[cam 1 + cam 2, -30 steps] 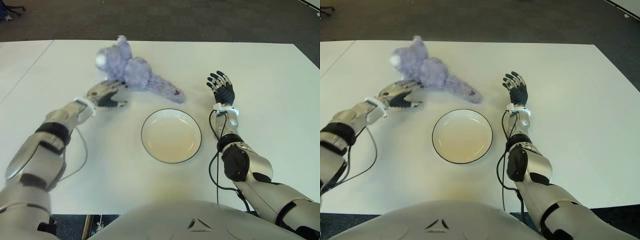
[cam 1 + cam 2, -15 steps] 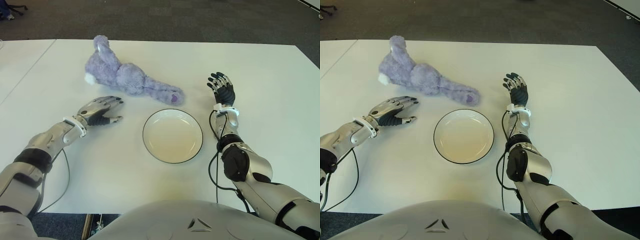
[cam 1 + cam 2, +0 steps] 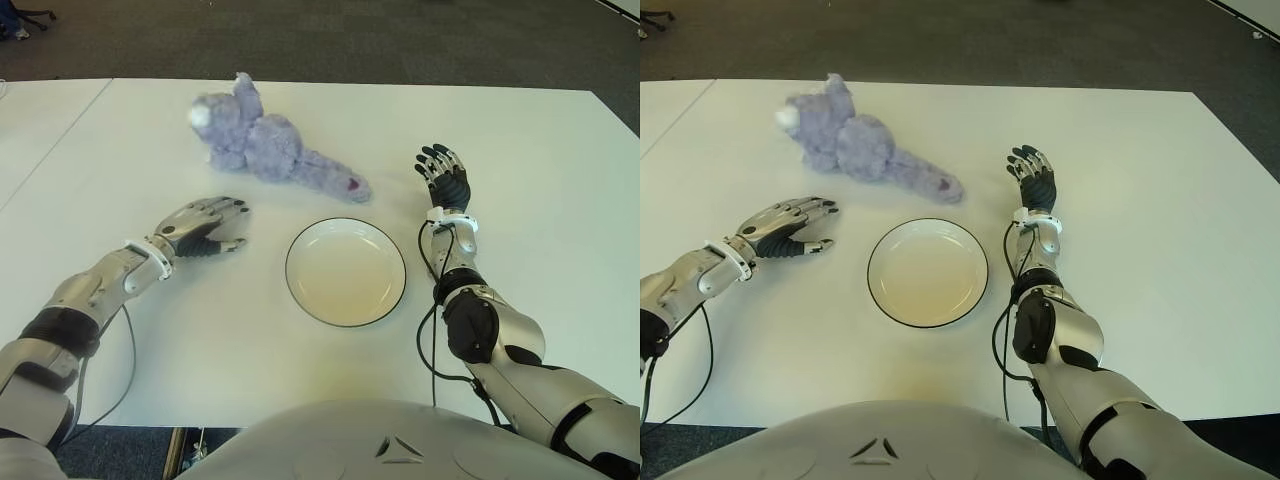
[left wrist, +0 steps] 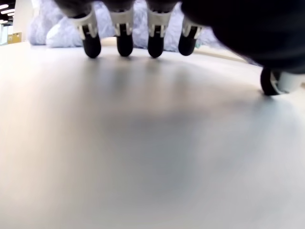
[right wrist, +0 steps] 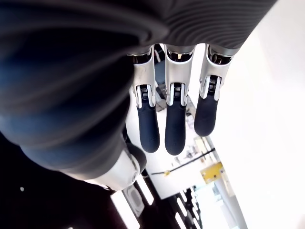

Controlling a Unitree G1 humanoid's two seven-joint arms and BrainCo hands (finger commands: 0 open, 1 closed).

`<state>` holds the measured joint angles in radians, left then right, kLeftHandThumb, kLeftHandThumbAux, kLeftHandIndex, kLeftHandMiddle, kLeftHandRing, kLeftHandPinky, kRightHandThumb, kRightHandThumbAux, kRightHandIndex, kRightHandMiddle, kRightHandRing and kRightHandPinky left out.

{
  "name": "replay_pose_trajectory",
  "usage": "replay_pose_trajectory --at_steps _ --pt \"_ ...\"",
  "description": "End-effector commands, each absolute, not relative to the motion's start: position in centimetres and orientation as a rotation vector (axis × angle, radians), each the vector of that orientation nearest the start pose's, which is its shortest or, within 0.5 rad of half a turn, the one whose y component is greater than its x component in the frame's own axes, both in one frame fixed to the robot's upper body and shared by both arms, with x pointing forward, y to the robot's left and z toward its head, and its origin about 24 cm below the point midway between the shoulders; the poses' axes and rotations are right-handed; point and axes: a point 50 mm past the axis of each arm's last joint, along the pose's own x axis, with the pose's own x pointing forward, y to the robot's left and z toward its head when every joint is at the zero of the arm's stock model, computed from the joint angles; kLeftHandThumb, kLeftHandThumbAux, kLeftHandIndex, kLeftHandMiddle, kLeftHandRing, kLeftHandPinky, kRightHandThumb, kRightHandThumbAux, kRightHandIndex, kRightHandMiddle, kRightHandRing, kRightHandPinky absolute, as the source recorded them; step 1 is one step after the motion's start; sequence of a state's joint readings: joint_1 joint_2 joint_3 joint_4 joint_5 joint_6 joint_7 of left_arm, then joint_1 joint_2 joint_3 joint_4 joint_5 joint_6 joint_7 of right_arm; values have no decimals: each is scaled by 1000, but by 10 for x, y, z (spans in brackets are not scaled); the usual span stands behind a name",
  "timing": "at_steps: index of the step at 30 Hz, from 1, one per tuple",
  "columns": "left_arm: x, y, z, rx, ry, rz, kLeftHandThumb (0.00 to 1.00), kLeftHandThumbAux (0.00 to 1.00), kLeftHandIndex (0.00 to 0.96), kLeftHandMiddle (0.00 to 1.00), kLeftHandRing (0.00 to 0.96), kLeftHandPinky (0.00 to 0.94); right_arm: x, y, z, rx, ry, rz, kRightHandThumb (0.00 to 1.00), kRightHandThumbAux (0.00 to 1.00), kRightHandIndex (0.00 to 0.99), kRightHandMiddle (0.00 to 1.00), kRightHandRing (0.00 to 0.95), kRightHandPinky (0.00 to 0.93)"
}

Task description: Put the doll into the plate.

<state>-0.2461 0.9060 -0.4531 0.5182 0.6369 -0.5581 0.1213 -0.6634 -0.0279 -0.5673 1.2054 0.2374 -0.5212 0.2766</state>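
Lying head far-left, legs toward plate [image 3: 345,271]: doll [image 3: 268,146]; left hand [image 3: 200,226] open, empty.

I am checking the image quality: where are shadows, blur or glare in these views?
Left wrist view: a soft shadow lies on the table under the left hand's fingers; the doll behind is out of focus. Right wrist view: near parts of the right hand are blurred and dark. Eye views: even light, no strong glare on the plate.

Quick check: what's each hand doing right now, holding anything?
Left hand: open, holding nothing, on the near side of the doll.
Right hand: open, holding nothing, to the right of the plate.
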Motion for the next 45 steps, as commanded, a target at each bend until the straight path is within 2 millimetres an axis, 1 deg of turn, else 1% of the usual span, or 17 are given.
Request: replay_pose_trajectory --at_steps 1,7,18,20,21,22,23,24,25,26,30,32,36,37,39,43,45 --pt "240 259 12 1474 4 -759 294 207 0 0 0 0 238 -159 -102 626 458 -277 607 876 307 326 322 312" --pt "240 258 13 1474 6 -758 294 207 0 0 0 0 238 -159 -101 606 461 -268 602 879 288 320 305 267" --pt "240 258 12 1475 9 -758 294 207 0 0 0 0 238 -158 -102 584 476 -264 584 874 309 323 297 289" --pt "240 258 34 1463 -86 -698 284 212 0 0 0 0 238 -158 -102 585 480 -267 584 876 310 324 297 290" --pt "242 255 73 1438 -245 -573 276 217 0 0 0 0 238 -158 -102 587 482 -269 585 876 310 324 297 290" --pt "241 253 103 1424 -360 -493 253 269 0 0 0 0 238 -158 -102 588 484 -270 584 877 307 324 297 289" --pt "242 256 136 1457 -477 -354 243 274 0 0 0 0 238 -158 -102 593 484 -271 584 879 304 326 299 290" --pt "243 261 159 1492 -564 -226 240 273 0 0 0 0 238 -158 -102 599 482 -272 584 881 303 327 300 290" --pt "244 265 169 1516 -599 -150 237 266 0 0 0 0 239 -158 -102 603 480 -272 583 881 305 327 301 293" --pt "247 268 174 1526 -631 -72 237 257 0 0 0 0 239 -158 -102 606 478 -272 579 881 307 326 300 293" --pt "251 269 172 1502 -679 64 237 234 0 0 0 0 239 -157 -102 610 477 -271 562 883 309 325 299 293" --pt "255 270 176 1478 -712 148 234 215 0 0 0 0 240 -157 -101 611 477 -270 557 882 311 325 300 298" --pt "262 279 189 1438 -737 321 245 179 0 0 0 0 241 -157 -101 605 482 -273 550 881 312 326 301 298" --pt "263 282 190 1434 -735 350 245 154 0 0 0 0 241 -157 -101 603 482 -273 551 884 316 327 304 303" --pt "266 284 193 1428 -727 387 244 139 0 0 0 0 241 -157 -101 599 484 -272 553 884 320 327 305 304" --pt "273 283 195 1407 -720 398 249 126 0 0 0 0 241 -157 -101 595 485 -271 556 882 322 325 307 299" --pt "286 273 200 1374 -749 389 268 120 0 0 0 0 242 -157 -100 590 485 -270 561 884 318 322 310 301"
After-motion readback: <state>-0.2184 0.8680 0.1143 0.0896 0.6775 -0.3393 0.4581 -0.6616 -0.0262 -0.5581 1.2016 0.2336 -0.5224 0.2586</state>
